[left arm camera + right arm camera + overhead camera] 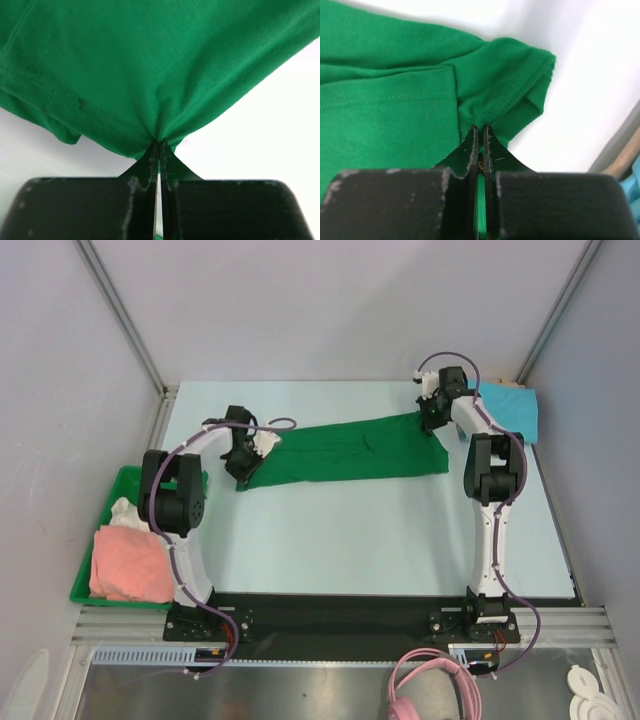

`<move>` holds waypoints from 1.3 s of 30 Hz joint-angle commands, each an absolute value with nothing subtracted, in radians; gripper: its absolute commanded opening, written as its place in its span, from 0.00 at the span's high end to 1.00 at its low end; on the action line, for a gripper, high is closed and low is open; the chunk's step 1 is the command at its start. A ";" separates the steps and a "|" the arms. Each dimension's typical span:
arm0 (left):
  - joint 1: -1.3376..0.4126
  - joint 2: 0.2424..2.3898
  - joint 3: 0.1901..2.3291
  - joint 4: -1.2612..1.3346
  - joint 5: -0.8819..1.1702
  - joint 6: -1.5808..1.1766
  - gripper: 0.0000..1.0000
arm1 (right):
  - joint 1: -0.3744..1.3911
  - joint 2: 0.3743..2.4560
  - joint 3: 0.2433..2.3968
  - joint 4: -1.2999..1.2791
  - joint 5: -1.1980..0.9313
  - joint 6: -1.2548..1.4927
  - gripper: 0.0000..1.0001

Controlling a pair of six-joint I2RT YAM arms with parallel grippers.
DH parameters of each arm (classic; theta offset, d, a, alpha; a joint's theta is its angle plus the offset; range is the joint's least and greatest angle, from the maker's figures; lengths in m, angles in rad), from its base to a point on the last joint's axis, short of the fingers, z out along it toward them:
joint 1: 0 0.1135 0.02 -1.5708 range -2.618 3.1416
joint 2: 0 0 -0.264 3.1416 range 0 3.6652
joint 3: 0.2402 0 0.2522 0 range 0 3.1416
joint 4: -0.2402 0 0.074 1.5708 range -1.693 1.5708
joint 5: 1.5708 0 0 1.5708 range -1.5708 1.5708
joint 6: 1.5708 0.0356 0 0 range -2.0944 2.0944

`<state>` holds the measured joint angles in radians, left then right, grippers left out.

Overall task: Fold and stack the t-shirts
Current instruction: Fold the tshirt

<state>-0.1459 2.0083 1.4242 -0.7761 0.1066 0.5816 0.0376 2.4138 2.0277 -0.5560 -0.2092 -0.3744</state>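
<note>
In the top view you cannot make out either set of fingertips. The left gripper [242,472] is buried under its own wrist and purple cabling at the left end of the green t-shirt [345,452]. The right gripper [432,424] is covered by its arm at the shirt's upper right corner.

Your wrist views settle it. In the left wrist view the fingers [150,162] are pressed together on a bunched fold of green fabric that fans upward and fills the top of the frame. In the right wrist view the fingers [470,150] are likewise clamped on the cloth beside a hemmed sleeve edge, whose far side folds under out of sight.

The shirt lies as a long band across the upper middle of the table [340,540], between the two grippers. A blue cloth [512,410] in the upper right is partly hidden behind the right arm. At the left edge a green bin [88,592] holds a pink garment [128,565] and something white [124,508], too crumpled to identify, and the left arm overlaps the bin's right side. A pair of pink headphones [432,680] is cut off at the bottom.
</note>
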 commanded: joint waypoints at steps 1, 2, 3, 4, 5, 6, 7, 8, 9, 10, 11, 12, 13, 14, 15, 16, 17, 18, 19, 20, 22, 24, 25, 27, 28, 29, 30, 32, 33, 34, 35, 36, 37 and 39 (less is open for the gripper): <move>-0.175 2.007 1.318 -0.986 0.158 0.543 1.00 | 0.051 2.485 2.112 -0.557 -0.219 -0.373 1.00; -0.182 1.985 1.306 -0.992 0.155 0.549 1.00 | 0.054 2.499 2.129 -0.552 -0.218 -0.370 1.00; -0.190 1.974 1.277 -0.996 0.143 0.561 1.00 | 0.058 2.509 2.149 -0.549 -0.216 -0.370 1.00; -0.208 1.962 1.261 -1.002 0.137 0.568 1.00 | 0.061 2.520 2.170 -0.545 -0.212 -0.370 1.00; -0.219 1.936 1.246 -1.006 0.132 0.574 1.00 | 0.070 2.546 2.210 -0.538 -0.206 -0.370 1.00; -0.230 1.924 1.229 -1.011 0.132 0.581 0.99 | 0.074 2.557 2.235 -0.531 -0.199 -0.371 0.99; -0.253 1.910 1.197 -1.025 0.121 0.600 0.99 | 0.075 2.574 2.259 -0.526 -0.198 -0.370 0.99; -0.267 1.898 1.178 -1.031 0.112 0.610 0.99 | 0.081 2.600 2.279 -0.520 -0.196 -0.367 0.99; -0.284 1.872 1.160 -1.035 0.101 0.623 1.00 | 0.084 2.614 2.322 -0.505 -0.192 -0.362 0.98; -0.319 1.858 1.125 -1.042 0.082 0.646 1.00 | 0.086 2.625 2.341 -0.496 -0.190 -0.353 0.98; -0.339 1.847 1.109 -1.046 0.074 0.655 1.00 | 0.092 2.637 2.361 -0.488 -0.189 -0.348 0.97; -0.362 1.823 1.076 -1.049 0.065 0.672 1.00 | 0.095 2.663 2.399 -0.476 -0.189 -0.347 0.96; -0.412 1.813 1.060 -1.055 0.049 0.676 1.00 | 0.097 2.675 2.422 -0.471 -0.189 -0.345 0.95; -0.438 1.803 1.046 -1.057 0.043 0.684 0.99 | 0.101 2.687 2.443 -0.466 -0.190 -0.344 0.95; -0.463 1.786 1.022 -1.058 0.040 0.687 1.00 | 0.106 2.710 2.485 -0.457 -0.195 -0.339 0.95; -0.512 1.778 1.013 -1.063 0.043 0.686 1.00 | 0.107 2.721 2.499 -0.448 -0.196 -0.334 0.94; -0.534 1.773 1.005 -1.068 0.058 0.683 1.00 | 0.109 2.729 2.509 -0.439 -0.198 -0.321 0.92; -0.554 1.770 0.996 -1.072 0.072 0.670 0.99 | 0.113 2.734 2.520 -0.419 -0.202 -0.315 0.91; -0.592 1.763 0.994 -1.080 0.083 0.663 1.00 | 0.117 2.752 2.540 -0.408 -0.202 -0.313 0.90; -0.609 1.761 0.994 -1.086 0.115 0.655 1.00 | 0.120 2.761 2.555 -0.397 -0.204 -0.304 0.89; -0.650 1.756 0.997 -1.103 0.144 0.631 1.00 | 0.123 2.799 2.592 -0.388 -0.216 -0.288 0.87; -0.676 1.752 0.991 -1.109 0.172 0.609 1.00 | 0.126 2.824 2.657 -0.370 -0.225 -0.269 0.86; -0.701 1.750 0.991 -1.109 0.178 0.604 1.00 | 0.129 2.829 2.663 -0.351 -0.229 -0.261 0.84; -0.725 1.744 0.986 -1.114 0.199 0.592 1.00 | 0.130 2.838 2.677 -0.313 -0.235 -0.235 0.82; -0.747 1.744 0.988 -1.117 0.207 0.589 1.00 | 0.132 2.845 2.689 -0.310 -0.236 -0.229 0.82; -0.758 1.743 0.989 -1.121 0.213 0.584 0.99 | 0.136 2.853 2.703 -0.307 -0.241 -0.226 0.82; -0.767 1.741 0.999 -1.126 0.222 0.575 1.00 | 0.140 2.853 2.703 -0.301 -0.247 -0.221 0.82; -0.795 1.733 1.015 -1.143 0.229 0.571 0.88 | 0.144 2.846 2.710 -0.304 -0.244 -0.216 0.77; -0.801 1.718 1.028 -1.153 0.233 0.566 0.84 | 0.144 2.838 2.718 -0.299 -0.212 -0.210 0.70; -0.807 1.710 1.069 -1.179 0.253 0.566 0.78 | 0.143 2.826 2.718 -0.295 -0.192 -0.206 0.62; -0.807 1.703 1.097 -1.195 0.261 0.566 0.72 | 0.140 2.809 2.717 -0.290 -0.163 -0.213 0.57; -0.807 1.697 1.126 -1.209 0.265 0.569 0.68 | 0.138 2.769 2.708 -0.291 -0.152 -0.222 0.52; -0.807 1.684 1.178 -1.224 0.265 0.572 0.65 | 0.137 2.740 2.695 -0.291 -0.138 -0.227 0.47; -0.807 1.683 1.247 -1.249 0.276 0.580 0.64 | 0.126 2.642 2.630 -0.301 -0.135 -0.221 0.45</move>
